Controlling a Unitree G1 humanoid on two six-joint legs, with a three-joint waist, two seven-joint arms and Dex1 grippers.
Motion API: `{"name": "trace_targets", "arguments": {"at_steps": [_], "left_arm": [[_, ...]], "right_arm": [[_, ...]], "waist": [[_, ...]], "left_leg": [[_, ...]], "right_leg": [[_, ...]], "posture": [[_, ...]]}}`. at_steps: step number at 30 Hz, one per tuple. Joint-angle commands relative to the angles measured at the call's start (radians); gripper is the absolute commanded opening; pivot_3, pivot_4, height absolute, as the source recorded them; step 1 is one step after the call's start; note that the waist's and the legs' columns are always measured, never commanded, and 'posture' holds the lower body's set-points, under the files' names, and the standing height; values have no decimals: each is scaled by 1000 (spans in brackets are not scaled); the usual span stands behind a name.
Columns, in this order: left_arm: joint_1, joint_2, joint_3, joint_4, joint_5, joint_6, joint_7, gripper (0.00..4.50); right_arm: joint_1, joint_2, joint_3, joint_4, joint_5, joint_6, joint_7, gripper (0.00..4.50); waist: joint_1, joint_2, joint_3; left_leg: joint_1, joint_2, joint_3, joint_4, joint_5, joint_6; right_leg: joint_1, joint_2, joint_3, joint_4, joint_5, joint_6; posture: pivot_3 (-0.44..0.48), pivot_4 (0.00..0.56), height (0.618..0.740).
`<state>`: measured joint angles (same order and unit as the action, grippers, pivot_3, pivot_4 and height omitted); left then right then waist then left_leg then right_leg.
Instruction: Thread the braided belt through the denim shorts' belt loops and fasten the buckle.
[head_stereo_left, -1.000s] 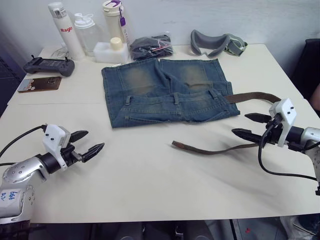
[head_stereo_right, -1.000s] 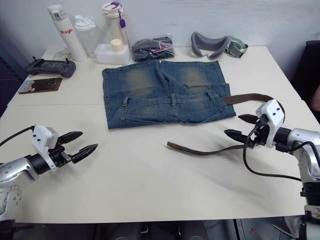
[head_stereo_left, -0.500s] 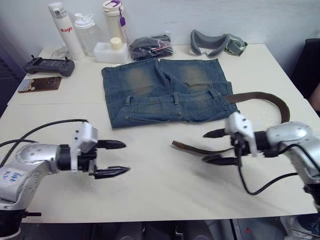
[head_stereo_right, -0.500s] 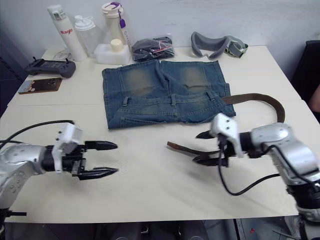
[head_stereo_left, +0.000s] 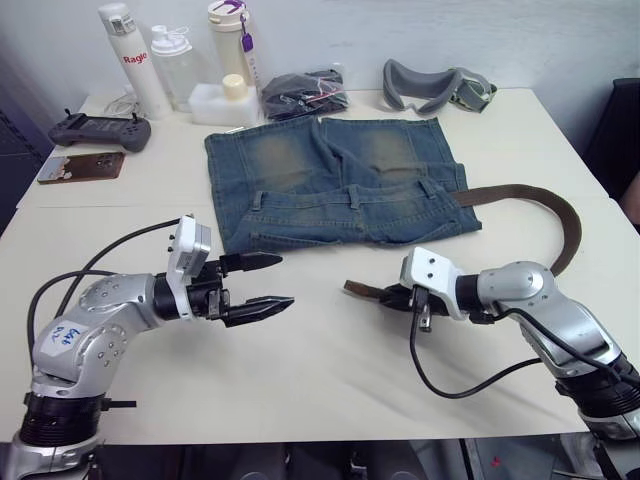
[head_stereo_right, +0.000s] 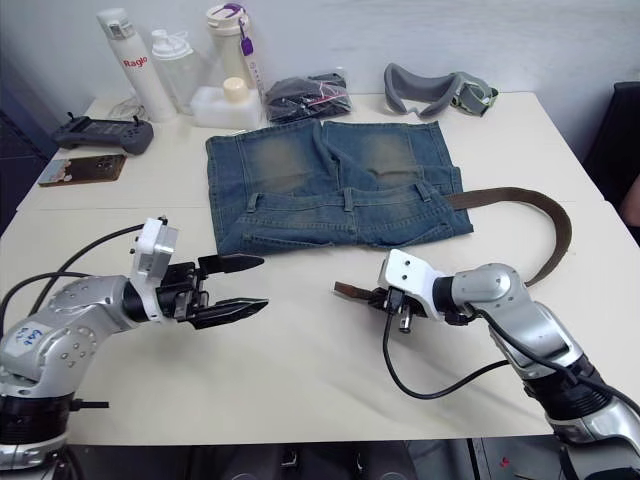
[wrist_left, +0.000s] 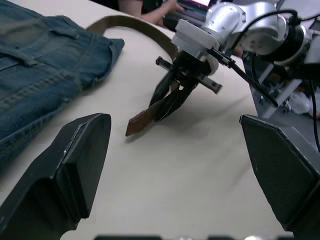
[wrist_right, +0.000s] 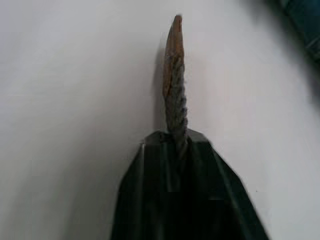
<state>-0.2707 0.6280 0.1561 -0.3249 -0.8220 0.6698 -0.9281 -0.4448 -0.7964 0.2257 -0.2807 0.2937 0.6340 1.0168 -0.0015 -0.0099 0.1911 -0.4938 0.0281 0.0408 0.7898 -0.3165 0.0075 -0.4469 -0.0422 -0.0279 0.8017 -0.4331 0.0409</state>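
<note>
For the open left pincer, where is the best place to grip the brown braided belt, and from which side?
Probably the free tip of the brown braided belt, approached from the robot's left: it sticks out past the right pincer, which is shut on it, towards the open left pincer.

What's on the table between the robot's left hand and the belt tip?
Nothing: bare table between the left hand and the braided belt, in both eye views.

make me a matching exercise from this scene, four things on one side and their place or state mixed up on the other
Things:
1. right tool
2. left tool
3. denim shorts
4. goggles

Places or states:
A. open, holding nothing
B. lying flat in the middle of the table
C. shut on the braided belt near its free tip
D. at the far edge of the table

Pairs: 1-C, 2-A, 3-B, 4-D
</note>
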Motion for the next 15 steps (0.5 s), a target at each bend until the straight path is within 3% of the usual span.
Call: {"name": "trace_targets", "arguments": {"at_steps": [1, 6, 15], "left_arm": [[-34, -45, 39, -33, -120, 24, 14, 4500], [-114, -95, -28, 44, -88, 43, 52, 4500], [-172, -181, -191, 88, 2, 79, 87, 4500]], "right_arm": [[-38, 4, -131, -100, 212, 142, 61, 137], [-95, 12, -229, -154, 424, 293, 72, 137], [-146, 27, -275, -203, 563, 403, -26, 137]], "waist": [[0, -1, 1], [0, -1, 1], [0, -1, 1]], "left_leg": [[0, 0, 0, 0, 0, 0], [1, 0, -1, 1, 0, 0], [0, 0, -1, 0, 0, 0]], "right_leg": [[0, 0, 0, 0, 0, 0], [1, 0, -1, 0, 0, 0], [1, 0, -1, 0, 0, 0]], "posture": [[0, 150, 656], [0, 150, 656], [0, 150, 656]]}}
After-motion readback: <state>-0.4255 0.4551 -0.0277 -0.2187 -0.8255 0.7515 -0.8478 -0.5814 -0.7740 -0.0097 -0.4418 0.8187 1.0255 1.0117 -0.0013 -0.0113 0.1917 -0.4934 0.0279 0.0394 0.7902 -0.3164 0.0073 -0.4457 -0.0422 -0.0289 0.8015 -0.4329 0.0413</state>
